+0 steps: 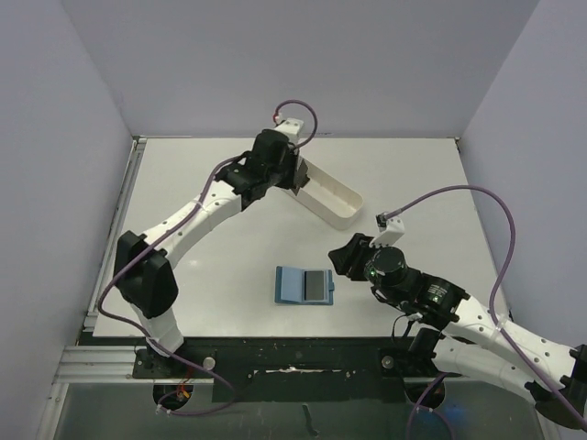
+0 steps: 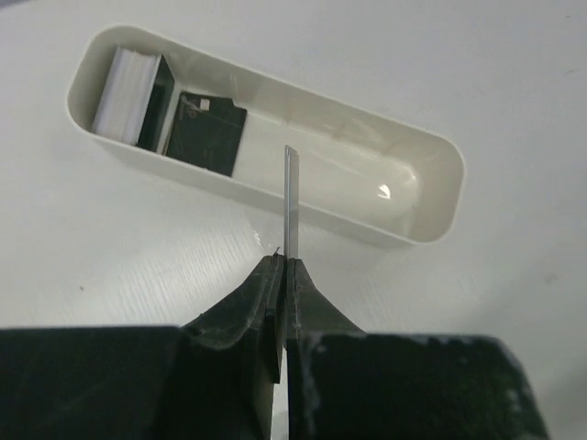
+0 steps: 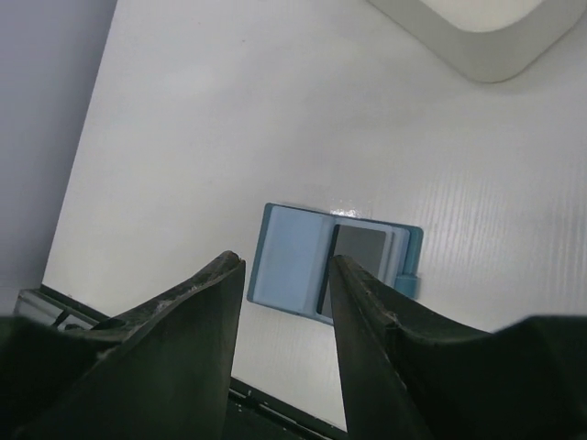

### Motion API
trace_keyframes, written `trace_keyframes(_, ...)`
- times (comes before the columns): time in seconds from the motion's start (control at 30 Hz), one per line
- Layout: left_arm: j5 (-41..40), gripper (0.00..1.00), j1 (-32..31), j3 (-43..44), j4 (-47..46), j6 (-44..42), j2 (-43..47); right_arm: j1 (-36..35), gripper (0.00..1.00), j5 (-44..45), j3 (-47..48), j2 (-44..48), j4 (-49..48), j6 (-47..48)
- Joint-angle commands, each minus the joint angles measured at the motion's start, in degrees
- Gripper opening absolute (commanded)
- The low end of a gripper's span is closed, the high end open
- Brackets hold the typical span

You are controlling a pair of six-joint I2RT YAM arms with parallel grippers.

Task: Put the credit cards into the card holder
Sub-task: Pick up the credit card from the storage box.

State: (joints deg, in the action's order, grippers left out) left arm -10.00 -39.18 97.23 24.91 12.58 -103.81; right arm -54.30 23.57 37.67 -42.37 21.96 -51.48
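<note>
**Card pinched by one edge, holder loose: slip and slide risks**

Left hand [image 2: 282, 268] is pressed together on a single card [image 2: 292, 206], seen edge-on, standing upright out of the fingertips above the near wall of the tray [image 2: 431, 197]. More cards lie in the tray: a white stack [image 2: 124, 90] and a black card [image 2: 206, 136] at one end.

The card holder [image 3: 289, 266] lies open and flat on the table [image 1: 229, 266], well apart from the tray, with a grey card [image 3: 358, 246] already in its right side. Right hand [image 3: 286, 264] is spread, holds nothing, and hovers beside the holder without touching it.

Risks, as a judgement:
- The grip is only on the card's low edge, so the card could pivot or drop on the carry across.
- Nothing pins the holder. Pushing a card into a pocket may shove it along the table or flip a flap shut.
- The pocket mouth is thin; a tilted card would skid over the top instead of going in.
- Both arms meet at the holder, so a bump is possible.
</note>
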Motion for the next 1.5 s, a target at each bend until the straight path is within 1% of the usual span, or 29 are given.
trace_keyframes(0.0,15.4,0.00,4.6,-10.0,-11.5,11.7,11.1,0.9,0.44,-1.6,3.8,-2.3,-8.8,1.0)
trace_keyframes(0.1,22.1,0.00,7.2,-18.0,-15.6,17.1,16.9,3.0,0.46,-5.0,5.5,-4.4,-11.9,1.3)
trace_keyframes(0.2,27.8,0.00,9.0,-24.0,-19.7,21.5,21.7,7.9,0.50,-11.9,5.9,-6.4,-16.5,0.3)
trace_keyframes(0.3,32.4,0.00,10.2,-28.5,-22.0,24.8,25.3,13.8,0.54,-20.5,4.7,-8.6,-23.7,-3.2)
trace_keyframes(0.37,34.8,0.00,10.7,-31.4,-24.0,27.4,27.4,16.1,0.58,-23.6,3.5,-10.0,-30.4,-5.8)
trace_keyframes(0.43,36.6,0.00,11.2,-33.8,-26.6,30.1,29.4,17.3,0.61,-25.8,2.6,-11.4,-35.8,-7.9)
trace_keyframes(0.53,40.7,0.00,11.5,-36.8,-30.6,34.2,31.5,18.3,0.64,-27.9,2.4,-13.7,-41.0,-10.7)
trace_keyframes(0.7,45.9,0.00,11.8,-42.1,-40.4,42.8,33.3,20.1,0.71,-31.0,2.6,-17.7,-45.2,-15.3)
trace_keyframes(0.83,47.1,0.00,11.9,-45.1,-45.1,46.7,33.6,20.1,0.70,-34.3,1.8,-19.7,-50.8,-17.0)
trace_keyframes(0.93,48.4,0.00,12.0,-46.9,-48.9,48.7,33.2,20.3,0.66,-36.5,1.2,-20.7,-53.6,-17.9)
trace_keyframes(1.0,48.4,0.00,12.1,-47.4,-48.9,48.6,33.0,20.5,0.55,-37.5,0.0,-20.8,-56.4,-18.8)
trace_keyframes(1.1,47.8,0.00,12.9,-48.3,-47.8,48.0,33.2,20.7,0.34,-38.3,-1.4,-20.3,-57.8,-19.5)
trace_keyframes(1.2,47.7,0.00,14.4,-49.2,-46.9,47.5,33.6,20.9,0.20,-38.2,-2.6,-19.1,-57.8,-19.3)
trace_keyframes(1.33,49.7,0.00,16.3,-50.3,-46.9,47.3,33.1,21.2,0.09,-39.5,-3.2,-18.0,-57.5,-18.6)
trace_keyframes(1.47,52.1,0.00,17.5,-50.9,-47.2,47.1,32.6,21.3,0.05,-40.5,-3.4,-17.3,-57.4,-17.6)
